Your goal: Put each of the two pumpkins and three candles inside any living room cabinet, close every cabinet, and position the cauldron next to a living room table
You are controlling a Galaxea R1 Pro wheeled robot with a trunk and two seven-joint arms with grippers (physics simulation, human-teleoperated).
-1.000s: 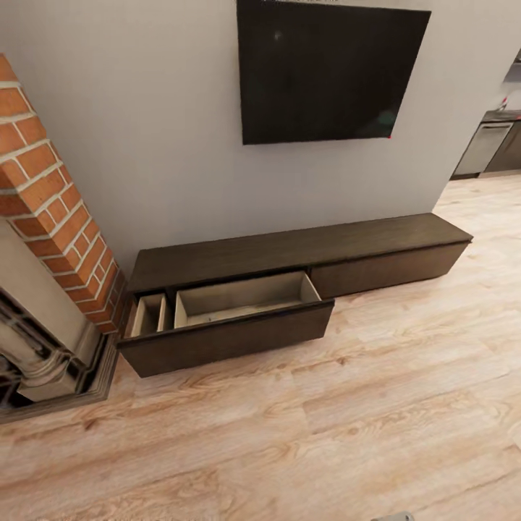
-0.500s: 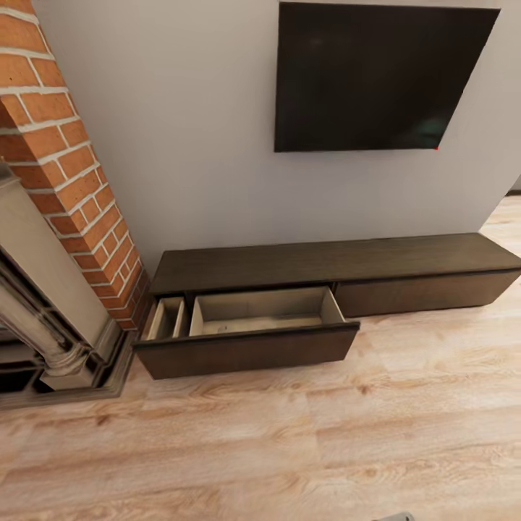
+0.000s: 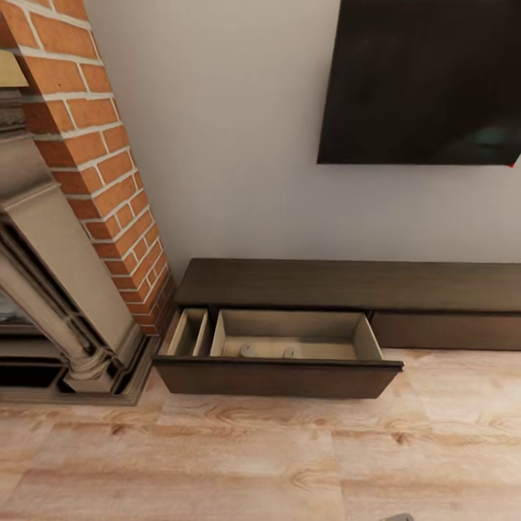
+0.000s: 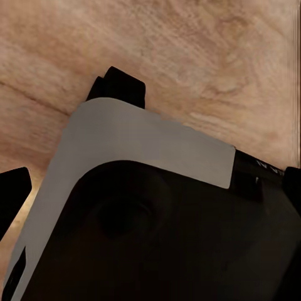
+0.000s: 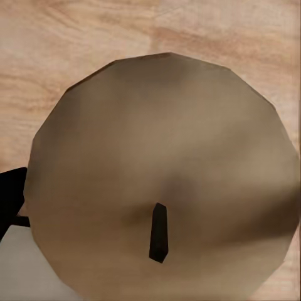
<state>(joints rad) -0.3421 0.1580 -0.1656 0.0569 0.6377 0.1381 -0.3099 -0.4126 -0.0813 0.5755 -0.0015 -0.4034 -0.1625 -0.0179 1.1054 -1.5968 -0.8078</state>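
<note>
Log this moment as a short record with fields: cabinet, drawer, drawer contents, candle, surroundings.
cabinet: long dark-brown unit against the wall, beside the brick fireplace
drawer: left drawer pulled open; right drawer front shut
drawer contents: two pale round shapes in the wide compartment, too small to identify
candle: pale round top with dark wick, close before the right wrist camera, above the wood floor; grip hidden
surroundings: dark screen on the wall

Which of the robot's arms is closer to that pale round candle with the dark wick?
Right. The candle looms close before the right arm's wrist camera; the left arm's camera faces the robot's own casing and the wood floor.
</note>
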